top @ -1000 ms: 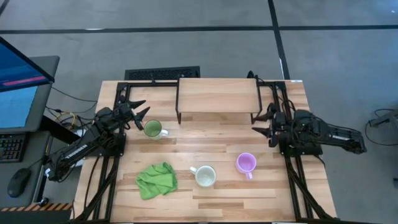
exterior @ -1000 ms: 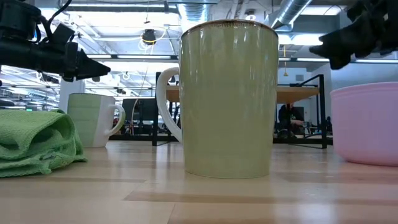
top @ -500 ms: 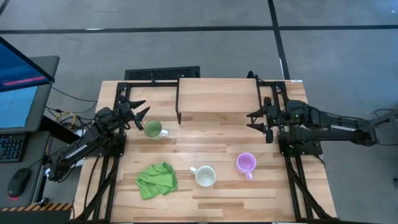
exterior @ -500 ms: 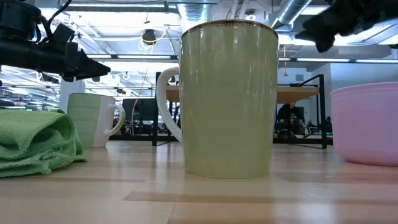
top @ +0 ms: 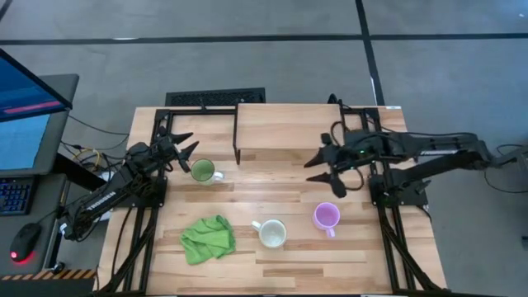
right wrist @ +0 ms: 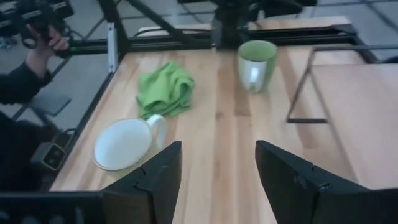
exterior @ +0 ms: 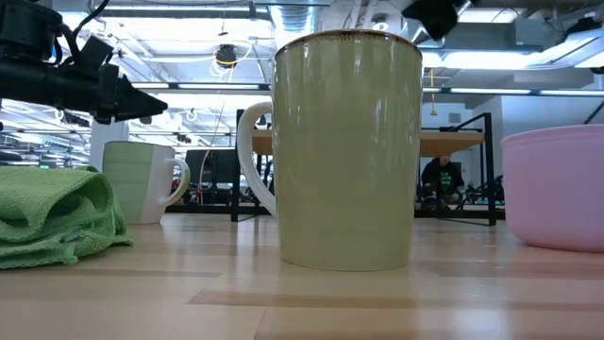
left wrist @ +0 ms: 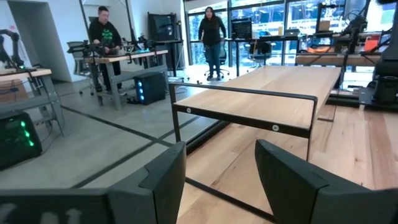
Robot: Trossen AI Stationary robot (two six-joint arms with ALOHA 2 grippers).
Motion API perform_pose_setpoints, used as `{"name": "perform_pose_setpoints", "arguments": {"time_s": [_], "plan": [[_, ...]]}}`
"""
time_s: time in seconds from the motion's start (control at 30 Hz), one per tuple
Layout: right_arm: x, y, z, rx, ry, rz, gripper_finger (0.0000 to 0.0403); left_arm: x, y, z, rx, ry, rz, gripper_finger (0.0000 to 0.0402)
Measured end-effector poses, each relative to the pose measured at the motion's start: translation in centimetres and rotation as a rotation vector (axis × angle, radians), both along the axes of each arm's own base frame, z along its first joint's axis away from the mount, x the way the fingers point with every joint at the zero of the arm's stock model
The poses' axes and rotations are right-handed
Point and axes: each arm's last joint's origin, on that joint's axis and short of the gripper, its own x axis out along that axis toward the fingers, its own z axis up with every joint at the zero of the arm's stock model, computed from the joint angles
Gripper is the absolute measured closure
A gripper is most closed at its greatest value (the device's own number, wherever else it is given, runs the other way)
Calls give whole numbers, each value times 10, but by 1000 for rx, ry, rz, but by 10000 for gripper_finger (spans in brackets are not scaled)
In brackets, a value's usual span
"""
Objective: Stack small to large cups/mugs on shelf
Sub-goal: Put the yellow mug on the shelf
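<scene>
All three mugs are found on the table (top: 280, 186), none on the shelf (top: 289, 125), so the stacking is judged not yet begun. The green mug (top: 202, 171) stands upright near the shelf's left legs. The cream mug (top: 272, 233) and the lilac mug (top: 326, 216) stand upright towards the front edge, near each other but apart. A green cloth (top: 208, 238) lies crumpled left of the cream mug, touching nothing.

The right hand (top: 328, 173) is held above the table between the shelf and the lilac mug, fingers spread wide, nothing gripped. This placement is judged an approach towards a mug, the lilac one being nearest. The left hand (top: 183, 148) hovers just beside the green mug, fingers likewise parted and empty; it is judged to be waiting.

In the low view the cream mug fills the middle and hides most of the shelf behind it; the lilac mug is cut off at the edge, and only a dark tip of the right hand is seen at the top. The lilac mug is absent from the right wrist view. Relative mug sizes cannot be settled from above. A person's arm (right wrist: 25, 78) is seen beyond the table; what is held in it cannot be made out.
</scene>
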Motion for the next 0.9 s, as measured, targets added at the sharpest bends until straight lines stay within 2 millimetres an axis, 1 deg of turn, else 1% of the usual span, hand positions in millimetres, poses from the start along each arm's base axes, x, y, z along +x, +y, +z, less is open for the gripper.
{"name": "perform_pose_setpoints", "arguments": {"time_s": [0.13, 0.3, 0.67, 0.8, 0.9], "plan": [[24, 12, 9, 5, 42, 43, 178, 0, 0, 0, -1, 0, 13, 216], [52, 26, 11, 0, 91, 87, 178, 0, 0, 0, 0, 0, 13, 216], [103, 48, -10, 5, 208, 125, 178, 0, 0, 0, 0, 0, 17, 216], [116, 56, -18, 19, 238, 129, 178, 0, 0, 0, 0, 0, 17, 216], [122, 63, -25, 13, 273, 145, 178, 0, 0, 0, -1, 0, 16, 216]]}}
